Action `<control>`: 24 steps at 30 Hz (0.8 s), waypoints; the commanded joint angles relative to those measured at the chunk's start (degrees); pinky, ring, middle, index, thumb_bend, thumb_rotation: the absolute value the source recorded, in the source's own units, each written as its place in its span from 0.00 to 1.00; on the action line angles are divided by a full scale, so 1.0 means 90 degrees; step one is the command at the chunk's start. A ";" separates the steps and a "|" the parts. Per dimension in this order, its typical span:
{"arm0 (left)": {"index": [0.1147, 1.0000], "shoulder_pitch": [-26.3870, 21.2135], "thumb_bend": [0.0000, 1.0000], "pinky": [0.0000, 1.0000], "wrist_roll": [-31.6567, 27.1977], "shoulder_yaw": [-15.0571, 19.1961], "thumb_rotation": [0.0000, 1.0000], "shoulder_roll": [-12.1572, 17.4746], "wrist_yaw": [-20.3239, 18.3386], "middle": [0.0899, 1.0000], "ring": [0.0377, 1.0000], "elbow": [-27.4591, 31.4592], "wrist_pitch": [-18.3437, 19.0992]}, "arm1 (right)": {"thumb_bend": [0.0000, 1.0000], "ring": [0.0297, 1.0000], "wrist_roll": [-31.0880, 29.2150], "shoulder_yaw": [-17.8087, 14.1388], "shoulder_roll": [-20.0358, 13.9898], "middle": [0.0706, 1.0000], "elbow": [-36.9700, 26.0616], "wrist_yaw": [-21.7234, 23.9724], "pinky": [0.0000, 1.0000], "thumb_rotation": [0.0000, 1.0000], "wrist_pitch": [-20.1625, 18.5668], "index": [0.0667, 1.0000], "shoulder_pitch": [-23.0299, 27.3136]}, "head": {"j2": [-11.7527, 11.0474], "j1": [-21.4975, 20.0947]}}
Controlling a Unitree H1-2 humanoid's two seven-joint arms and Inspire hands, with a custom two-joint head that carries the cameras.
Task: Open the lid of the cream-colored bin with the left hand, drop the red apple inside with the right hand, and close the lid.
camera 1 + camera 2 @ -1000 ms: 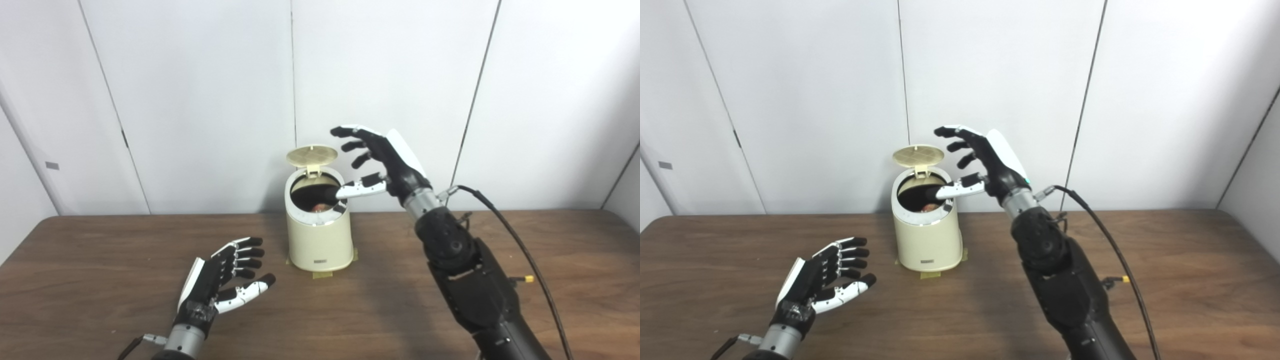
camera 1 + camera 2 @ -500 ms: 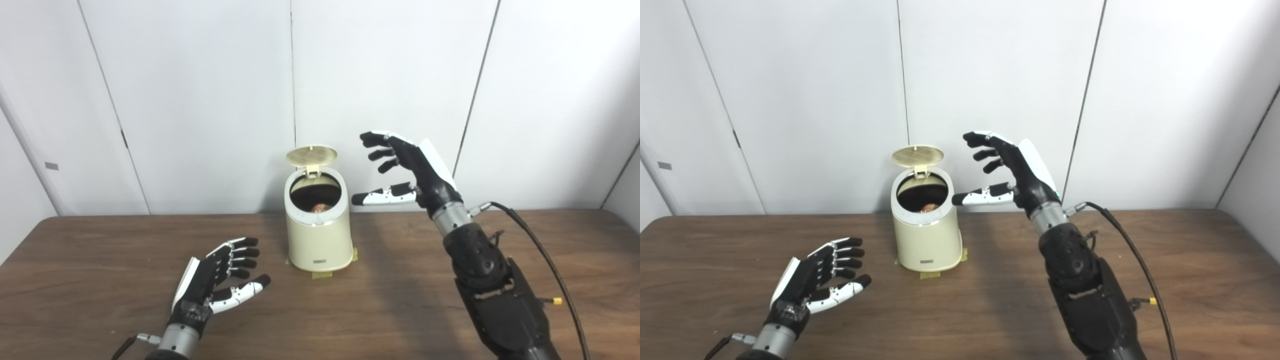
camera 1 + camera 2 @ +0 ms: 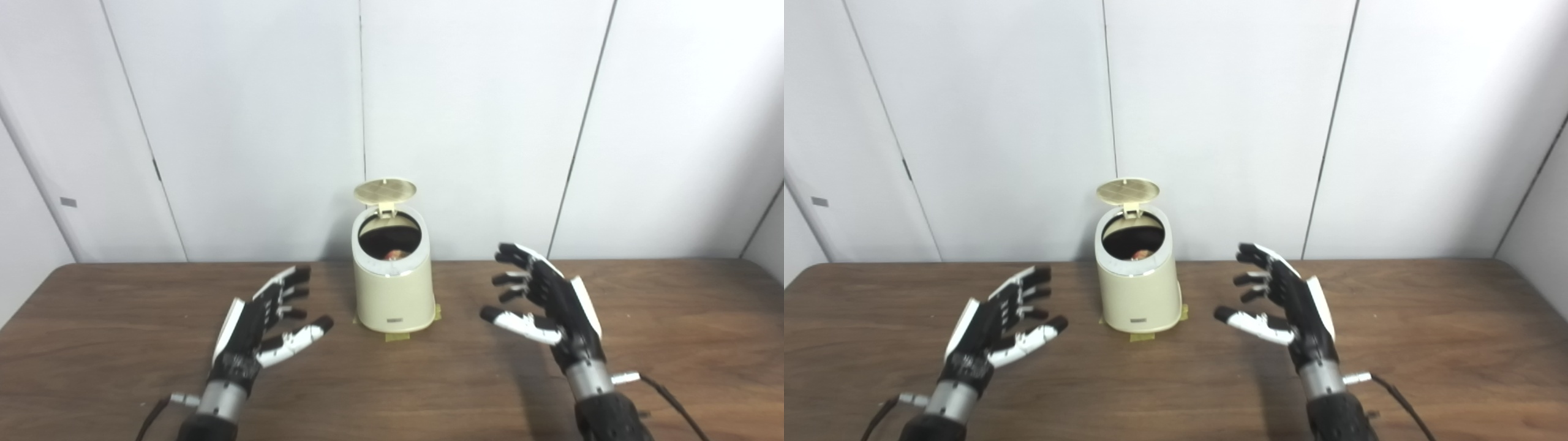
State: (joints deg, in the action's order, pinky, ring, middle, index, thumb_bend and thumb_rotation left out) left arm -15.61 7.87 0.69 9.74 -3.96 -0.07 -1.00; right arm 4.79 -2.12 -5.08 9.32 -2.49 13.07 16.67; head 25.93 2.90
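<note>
The cream-colored bin [image 3: 393,291] stands on the brown table [image 3: 110,318] near the back wall, taped down at its base. Its round lid [image 3: 384,191] is tipped up and open at the back. The red apple [image 3: 392,253] shows as a small reddish patch inside the dark opening; it also shows in the right eye view [image 3: 1138,253]. My left hand [image 3: 264,326] is open and empty, low over the table left of the bin. My right hand [image 3: 548,306] is open and empty, low over the table right of the bin.
White wall panels [image 3: 245,122] rise just behind the table's back edge. A black cable [image 3: 674,401] trails from my right wrist. Yellow tape [image 3: 398,335] sticks out under the bin's front.
My right hand has drawn back from above the bin's opening, moving right and down. My left hand has spread its fingers a little and shifted slightly forward. The camera view has shifted slightly.
</note>
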 commanded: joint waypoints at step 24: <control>0.99 -0.4185 0.97 0.84 0.2257 -0.1690 0.41 0.1118 -0.0803 1.00 0.99 -0.1457 0.0490 | 0.83 0.65 -0.0324 0.0101 0.0259 0.76 -0.0243 0.0048 0.50 0.24 0.0273 0.74 0.0148 | -0.0114 -0.0019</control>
State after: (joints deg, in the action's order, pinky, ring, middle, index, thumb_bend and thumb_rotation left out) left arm -49.11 26.63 -13.96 18.40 -10.65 -13.39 5.22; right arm 2.01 -1.12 -2.80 9.33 -2.15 14.92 16.04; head 24.87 2.72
